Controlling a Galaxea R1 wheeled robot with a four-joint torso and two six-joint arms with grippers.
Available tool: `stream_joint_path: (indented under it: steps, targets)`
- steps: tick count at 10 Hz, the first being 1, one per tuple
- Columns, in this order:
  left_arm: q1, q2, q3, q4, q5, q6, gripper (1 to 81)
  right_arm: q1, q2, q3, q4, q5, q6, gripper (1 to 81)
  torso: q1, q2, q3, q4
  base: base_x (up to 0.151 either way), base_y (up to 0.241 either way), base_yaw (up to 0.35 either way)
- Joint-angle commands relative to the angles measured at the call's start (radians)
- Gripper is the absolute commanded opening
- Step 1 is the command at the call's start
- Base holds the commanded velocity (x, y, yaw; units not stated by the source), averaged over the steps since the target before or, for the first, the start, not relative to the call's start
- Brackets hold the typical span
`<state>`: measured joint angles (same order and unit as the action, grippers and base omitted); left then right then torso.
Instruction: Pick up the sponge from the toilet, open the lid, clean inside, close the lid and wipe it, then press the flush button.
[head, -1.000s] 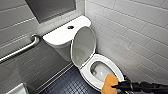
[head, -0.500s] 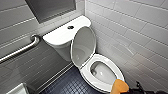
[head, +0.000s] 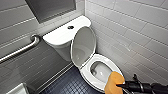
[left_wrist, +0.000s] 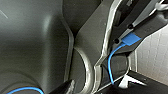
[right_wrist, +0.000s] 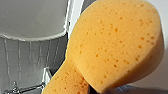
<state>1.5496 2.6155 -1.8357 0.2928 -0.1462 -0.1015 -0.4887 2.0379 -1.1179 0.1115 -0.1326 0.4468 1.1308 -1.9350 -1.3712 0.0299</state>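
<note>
The white toilet (head: 86, 75) stands against the tiled wall with its oval lid (head: 83, 46) raised and leaning toward the tank (head: 57, 36). The bowl is open, with water at its bottom. A small dark flush button (head: 70, 27) sits in the middle of the tank top. My right gripper (head: 120, 86) comes in from the lower right, shut on the orange sponge (head: 113, 81), which hangs over the bowl's near right rim. In the right wrist view the sponge (right_wrist: 112, 42) looms large and close. My left gripper is open, close to my own dark body panels and a blue cable (left_wrist: 112, 62).
A steel grab bar (head: 22, 48) runs along the grey tiled wall on the left. White tiles (head: 135, 32) close in on the toilet's right side. Dark small-tiled floor (head: 67, 86) lies in front of the bowl, and a white object (head: 17, 89) shows at the lower left corner.
The sponge and my right arm have risen a little over the bowl's near rim. The toilet and raised lid are unchanged.
</note>
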Motion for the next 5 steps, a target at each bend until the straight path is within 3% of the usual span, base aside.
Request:
stream_joint_path:
  steps: [1,5]
  targets:
    - [0.034,-0.008,0.023,0.017,0.077,0.006,81.1,0.152,0.167,-0.146,0.002,-0.085,0.001,1.0,0.0,0.0,0.0,0.0,0.0,0.0,0.0]
    - [0.033,-0.001,-0.002,0.006,0.077,0.005,81.1,0.284,0.48,-0.414,0.002,-0.214,0.001,1.0,0.0,0.0,0.0,0.0,0.0,0.0,0.0]
